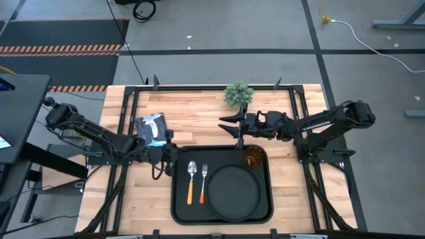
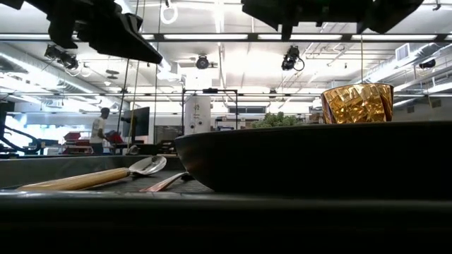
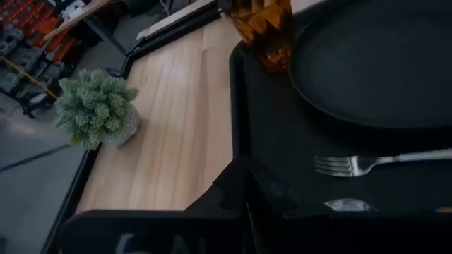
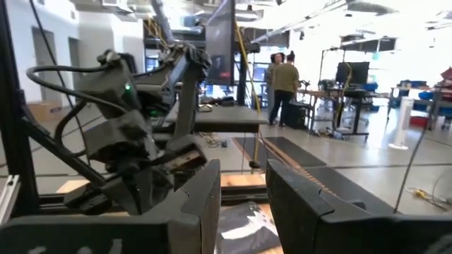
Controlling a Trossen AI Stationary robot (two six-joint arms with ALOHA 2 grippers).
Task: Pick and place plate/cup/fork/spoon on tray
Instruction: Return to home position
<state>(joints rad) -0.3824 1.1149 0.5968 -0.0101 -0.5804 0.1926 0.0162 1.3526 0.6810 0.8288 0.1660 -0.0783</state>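
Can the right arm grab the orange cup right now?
Probably yes. The right gripper hangs open just beyond the tray's far edge, and the cup stands in the far right corner with nothing over it.

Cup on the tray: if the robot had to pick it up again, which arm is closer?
Right, probably. The right gripper hangs open just past the far edge of the tray, near the cup. The left gripper is at the tray's left edge, with the spoon and fork between.
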